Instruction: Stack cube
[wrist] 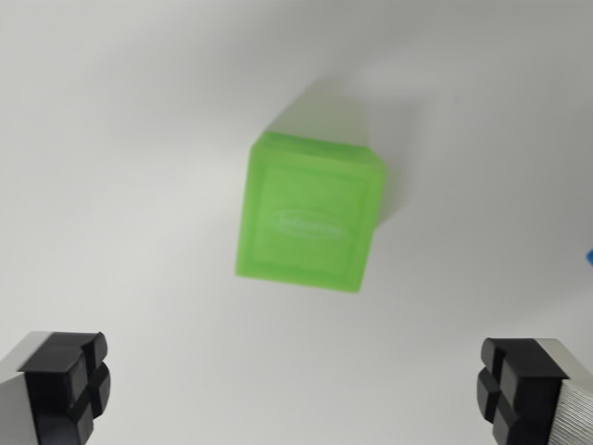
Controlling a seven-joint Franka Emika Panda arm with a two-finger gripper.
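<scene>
gripper [301,394]: seen spread wide, nothing held and nothing touched; bare surface is shown between the jaws. black ridged fingertip pads [69,385] are placed at the lower left and lower right corners of the frame, on grey metal fingers. green cube [310,213]: translucent, slightly blurred, set at the middle of the frame above the gap between the pads, well apart from both; an oval embossed mark is borne on its top face. white table [120,139]: plain. blue object [589,253]: a sliver only, cut by the right edge, not identifiable.

One green cube [310,215], two black finger pads [67,387], one blue sliver [589,254] at the right edge
</scene>
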